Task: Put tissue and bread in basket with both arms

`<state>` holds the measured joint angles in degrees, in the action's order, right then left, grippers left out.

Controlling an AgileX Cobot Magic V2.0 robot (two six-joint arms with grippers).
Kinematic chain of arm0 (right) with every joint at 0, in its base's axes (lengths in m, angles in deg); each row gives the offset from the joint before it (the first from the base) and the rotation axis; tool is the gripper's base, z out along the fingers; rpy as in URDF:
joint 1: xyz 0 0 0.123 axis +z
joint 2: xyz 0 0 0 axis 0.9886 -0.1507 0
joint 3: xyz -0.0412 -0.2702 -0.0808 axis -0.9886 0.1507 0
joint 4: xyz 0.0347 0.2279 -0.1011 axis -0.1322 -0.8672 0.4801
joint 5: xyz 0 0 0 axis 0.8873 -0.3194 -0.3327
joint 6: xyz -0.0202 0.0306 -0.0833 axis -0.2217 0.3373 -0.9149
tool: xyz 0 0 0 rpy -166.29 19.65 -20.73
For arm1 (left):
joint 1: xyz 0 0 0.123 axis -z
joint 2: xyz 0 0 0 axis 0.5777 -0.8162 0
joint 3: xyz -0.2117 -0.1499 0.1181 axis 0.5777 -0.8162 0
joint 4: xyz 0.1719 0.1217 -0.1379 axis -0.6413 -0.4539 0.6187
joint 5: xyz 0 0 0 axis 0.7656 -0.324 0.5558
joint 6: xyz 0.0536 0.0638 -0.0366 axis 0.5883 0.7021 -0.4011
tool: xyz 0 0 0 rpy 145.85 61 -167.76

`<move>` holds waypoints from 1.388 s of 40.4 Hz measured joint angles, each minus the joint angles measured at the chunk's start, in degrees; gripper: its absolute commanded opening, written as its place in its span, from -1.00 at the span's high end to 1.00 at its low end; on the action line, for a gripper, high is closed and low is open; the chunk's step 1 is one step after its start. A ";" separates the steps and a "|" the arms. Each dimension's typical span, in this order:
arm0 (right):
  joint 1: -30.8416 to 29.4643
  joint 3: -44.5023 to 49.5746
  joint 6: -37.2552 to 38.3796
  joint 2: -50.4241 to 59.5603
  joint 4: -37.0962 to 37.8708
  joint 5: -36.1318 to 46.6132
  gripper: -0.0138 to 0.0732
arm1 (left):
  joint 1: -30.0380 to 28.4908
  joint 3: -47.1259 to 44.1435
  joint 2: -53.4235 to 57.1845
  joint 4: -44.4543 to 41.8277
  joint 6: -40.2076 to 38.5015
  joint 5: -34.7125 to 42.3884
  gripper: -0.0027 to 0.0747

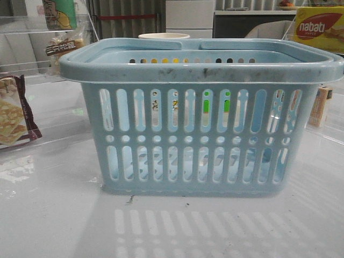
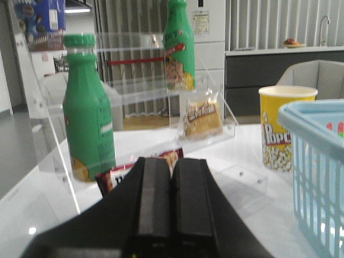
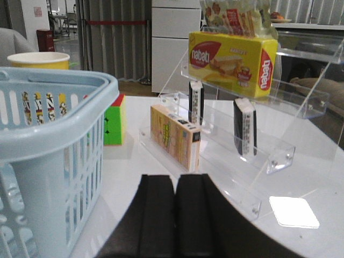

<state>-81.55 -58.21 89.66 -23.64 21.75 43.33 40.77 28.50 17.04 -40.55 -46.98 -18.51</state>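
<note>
Nothing done yet, we judge — both the left gripper (image 2: 172,209) and right gripper (image 3: 176,215) are clenched, empty. Bread (image 2: 202,118) sits shelved toward the counter's left edge, tissue (image 3: 245,128) toward its right; basket (image 1: 199,69) mid-counter.

Open-topped basket (image 1: 201,67) mid-table — clear shelves (image 3: 279,156) and green bottle (image 2: 88,107) flanking it

The yellow box (image 3: 232,63), beyond the right gripper (image 3: 175,215), reads "nabati"; the popcorn cup (image 2: 280,128), past the left gripper (image 2: 171,204), reads "Popc".
</note>
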 measured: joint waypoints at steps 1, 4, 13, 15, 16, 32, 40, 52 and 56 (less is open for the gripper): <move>0.00 -0.95 0.00 0.00 0.00 -0.27 0.56 | 0.00 1.24 0.00 0.00 0.00 -0.41 0.70; 0.00 -5.56 0.00 0.00 0.00 -1.40 0.56 | 0.00 5.81 0.00 0.00 0.00 -2.49 0.70; 0.00 -22.22 0.00 -2.52 0.00 -8.44 0.56 | 0.00 22.47 -3.21 0.00 0.00 -13.04 0.70; 0.00 -25.80 0.00 -4.84 0.00 -11.04 0.56 | 0.00 26.15 -5.31 0.13 0.00 -15.93 0.70; 0.00 -27.79 0.00 -5.82 0.00 -12.75 0.56 | 0.00 28.20 -6.61 0.25 0.00 -17.62 0.70; 0.00 -40.92 0.00 -22.70 -0.13 -35.18 0.56 | 0.00 40.53 -22.97 2.65 0.00 -37.00 0.70; 0.00 -40.92 0.00 -29.21 -0.13 -39.46 0.56 | 0.00 37.61 -27.17 2.65 0.00 -39.33 0.70; 0.00 -40.92 0.00 -36.96 -0.02 -43.76 0.03 | 0.00 34.82 -31.78 2.65 0.00 -40.11 0.16; 0.00 -40.92 0.00 -39.12 0.20 -44.56 -0.42 | 0.00 34.69 -32.81 2.46 0.00 -40.11 -0.28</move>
<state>-81.55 -99.13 89.66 -62.76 21.95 -1.23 40.77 63.19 -15.78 -38.09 -46.98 -58.62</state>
